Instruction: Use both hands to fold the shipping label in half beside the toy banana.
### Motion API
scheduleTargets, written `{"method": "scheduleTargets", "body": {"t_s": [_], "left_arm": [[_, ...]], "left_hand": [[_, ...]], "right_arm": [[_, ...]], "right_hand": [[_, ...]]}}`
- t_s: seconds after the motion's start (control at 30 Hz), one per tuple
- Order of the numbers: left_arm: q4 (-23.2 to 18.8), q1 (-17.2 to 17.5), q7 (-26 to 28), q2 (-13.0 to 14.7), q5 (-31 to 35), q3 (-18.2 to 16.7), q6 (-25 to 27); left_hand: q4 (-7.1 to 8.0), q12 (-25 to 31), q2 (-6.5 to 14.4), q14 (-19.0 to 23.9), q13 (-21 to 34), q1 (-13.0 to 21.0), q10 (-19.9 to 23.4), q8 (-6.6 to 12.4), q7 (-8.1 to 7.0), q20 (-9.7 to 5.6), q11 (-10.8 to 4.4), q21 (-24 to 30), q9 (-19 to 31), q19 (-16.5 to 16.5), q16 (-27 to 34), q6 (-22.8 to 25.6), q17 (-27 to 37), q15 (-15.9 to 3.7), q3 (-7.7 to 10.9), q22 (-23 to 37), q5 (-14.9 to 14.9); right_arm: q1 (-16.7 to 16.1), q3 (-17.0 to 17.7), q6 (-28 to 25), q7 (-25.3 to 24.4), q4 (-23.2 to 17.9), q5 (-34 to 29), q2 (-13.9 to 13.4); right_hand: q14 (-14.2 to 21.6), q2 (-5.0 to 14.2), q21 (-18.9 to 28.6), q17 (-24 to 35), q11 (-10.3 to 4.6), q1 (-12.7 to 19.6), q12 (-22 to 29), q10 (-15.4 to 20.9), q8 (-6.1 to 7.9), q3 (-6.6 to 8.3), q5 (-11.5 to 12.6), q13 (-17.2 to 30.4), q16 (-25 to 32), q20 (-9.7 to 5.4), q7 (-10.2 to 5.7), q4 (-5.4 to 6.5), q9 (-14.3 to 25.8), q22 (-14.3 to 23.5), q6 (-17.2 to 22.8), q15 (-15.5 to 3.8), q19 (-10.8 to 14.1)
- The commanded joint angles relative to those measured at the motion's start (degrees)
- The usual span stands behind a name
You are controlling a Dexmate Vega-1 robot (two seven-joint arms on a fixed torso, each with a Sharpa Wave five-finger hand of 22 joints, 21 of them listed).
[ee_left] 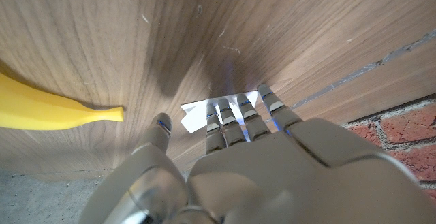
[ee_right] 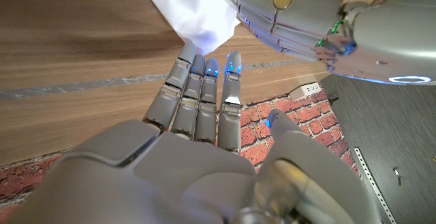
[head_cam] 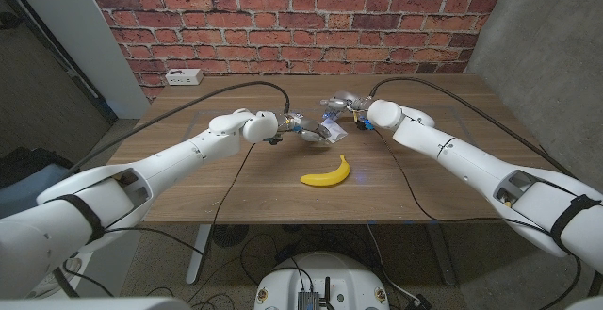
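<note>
The shipping label point(head_cam: 330, 128) is near the middle of the desk point(head_cam: 236, 183), a little toward the far side, and it sits between the two robot hands. The toy banana point(head_cam: 328, 172) lies just in front of it, closer to the robot, and the two things are apart, with a strip of bare wood between them.

The left robot hand point(head_cam: 300, 127) reaches the label from the left. In the left wrist view its fingertips point(ee_left: 225, 106) rest on the white paper point(ee_left: 204, 114), and the thumb stays off the paper on the wood. I cannot tell if this hand really pinches the label or only presses on it.

The right robot hand point(head_cam: 347, 106) is at the far right edge of the label. In the right wrist view its fingers point(ee_right: 204, 81) are straight and close together and touch the lower edge of the paper point(ee_right: 187, 9), which looks lifted and a little crumpled here. The left hand point(ee_right: 286, 16) holds the other side of the sheet.

A white power strip point(head_cam: 183, 76) lies at the far left edge of the desk, well apart from the hands. There is wide open wood to the left of the banana and also to its right, up to the desk edges.
</note>
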Motion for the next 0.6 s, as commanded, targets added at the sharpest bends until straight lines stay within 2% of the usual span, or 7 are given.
{"method": "scheduleTargets", "body": {"t_s": [0.03,0.23,0.53,0.6], "left_arm": [[1.3,-0.4,0.3,-0.3,-0.4,0.5,-0.4],[1.7,-0.7,0.2,-0.4,-0.6,0.6,-0.5],[2.4,-1.1,0.4,-0.6,-0.7,0.9,-0.9],[2.5,-1.1,0.3,-0.7,-0.7,0.9,-0.8]], "left_hand": [[-0.33,0.1,-0.6,-0.1,0.2,0.1,0.4,-0.01,-0.17,-0.48,0.19,-0.1,0.0,0.2,0.1,-0.1,0.1,-3.03,-0.14,0.0,0.2],[-0.39,0.0,-0.7,-0.2,0.2,0.1,0.3,-0.02,0.13,-0.51,0.22,-0.1,0.0,0.1,0.0,-0.3,0.1,-2.98,-0.15,0.0,0.2],[-0.44,-0.2,-0.7,-0.5,0.2,0.1,0.1,-0.04,0.62,-0.64,0.46,-0.3,0.0,0.0,0.0,-0.8,0.1,-2.67,-0.17,0.0,0.3],[-0.44,-0.3,-0.7,-0.5,0.2,0.1,-0.1,-0.03,1.12,-0.61,0.59,-0.3,0.0,-0.1,0.0,-1.0,0.1,-2.58,-0.16,0.0,0.3]], "right_arm": [[2.8,-2.3,-1.3,3.0,4.6,-0.6,1.8],[3.8,-3.2,-1.6,4.1,7.2,-0.4,2.7],[4.2,-4.0,-2.2,4.3,7.0,-1.1,2.6],[4.1,-4.0,-2.1,4.2,6.4,-1.3,2.3]], "right_hand": [[-0.1,-0.17,0.4,0.2,0.13,-0.6,0.5,0.5,-0.46,0.13,0.0,0.2,-0.3,-0.17,-0.2,0.5,0.0,0.2,0.2,-0.57,0.3],[-0.7,-0.67,0.3,0.1,0.09,-1.4,0.2,-0.3,-1.25,-0.39,0.1,0.1,-0.9,-0.37,-0.34,0.98,-0.1,0.1,-0.5,-0.93,0.1],[-1.3,-1.14,0.1,0.0,0.08,-2.5,-0.2,-1.1,-2.03,-1.1,0.3,0.1,-1.5,-0.74,-0.37,1.76,-0.1,0.1,-1.1,-1.31,-0.3],[-1.2,-1.16,0.1,0.0,0.07,-2.6,-0.3,-1.2,-2.1,-1.2,0.3,0.1,-1.5,-0.84,-0.38,1.89,-0.1,0.1,-1.1,-1.37,-0.3]]}}
